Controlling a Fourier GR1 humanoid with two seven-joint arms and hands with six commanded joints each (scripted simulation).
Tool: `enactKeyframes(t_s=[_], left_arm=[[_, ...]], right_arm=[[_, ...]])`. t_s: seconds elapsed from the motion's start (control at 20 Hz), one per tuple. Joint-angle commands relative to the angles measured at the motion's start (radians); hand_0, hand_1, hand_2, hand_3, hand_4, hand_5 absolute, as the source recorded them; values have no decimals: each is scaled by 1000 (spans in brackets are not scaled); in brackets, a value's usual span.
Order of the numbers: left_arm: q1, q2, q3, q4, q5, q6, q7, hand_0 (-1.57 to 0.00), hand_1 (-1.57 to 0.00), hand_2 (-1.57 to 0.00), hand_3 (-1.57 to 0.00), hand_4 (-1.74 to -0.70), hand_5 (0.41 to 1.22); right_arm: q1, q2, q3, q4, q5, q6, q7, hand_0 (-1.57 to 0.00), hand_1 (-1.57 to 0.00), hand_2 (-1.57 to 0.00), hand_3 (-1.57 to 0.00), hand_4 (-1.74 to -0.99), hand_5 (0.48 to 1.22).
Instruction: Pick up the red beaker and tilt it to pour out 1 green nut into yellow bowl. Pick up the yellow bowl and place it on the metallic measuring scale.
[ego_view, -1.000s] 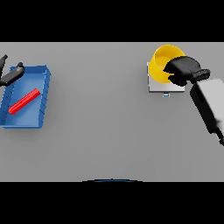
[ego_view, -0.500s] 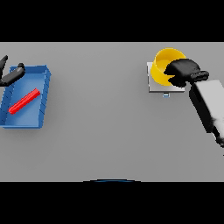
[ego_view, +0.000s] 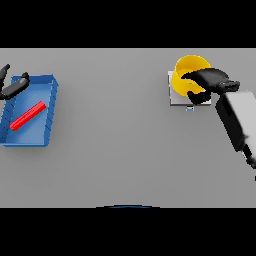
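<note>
Right hand (ego_view: 207, 82) is seen at the far right of the grey table (ego_view: 120, 150), its dark fingers opened, reaching loosely over the yellow bowl (ego_view: 189, 70), thumb below on the side toward the robot. The bowl is being let go there, the fingers and thumb spread apart. It is set over the metallic measuring scale (ego_view: 176, 95), whose pale square plate shows beneath it on the left and along the front; whether the bowl is fully resting on the plate or lifted just off it cannot be told from this angle. The white and grey forearm is stretched in from the right edge toward the bowl.

Over on the far left, the left hand (ego_view: 14, 86) is found at the edge of the view, fingers laid out straight and relaxed, nothing held. It is placed at the upper left corner of a blue tray (ego_view: 49, 107). Inside that tray a red object (ego_view: 27, 115), long and slim, is lying on its side, slanted across the tray floor, well apart from the bowl.
</note>
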Motion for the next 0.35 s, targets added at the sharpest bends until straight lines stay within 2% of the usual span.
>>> enactKeyframes(t_s=[0.0, 0.3], left_arm=[[-3, -1, 2, -2, 0, 5, 7, 1, 1, 1, 1, -834, 750], [-8, 0, 2, -13, 1, 7, 22, 1, 1, 1, 1, -833, 760]], right_arm=[[0, -7, 9, 0, 9, -2, -14, -247, -243, -192, -164, -1448, 824], [4, -15, 20, -2, 18, 29, 15, -64, -63, -50, -42, -1390, 779]])
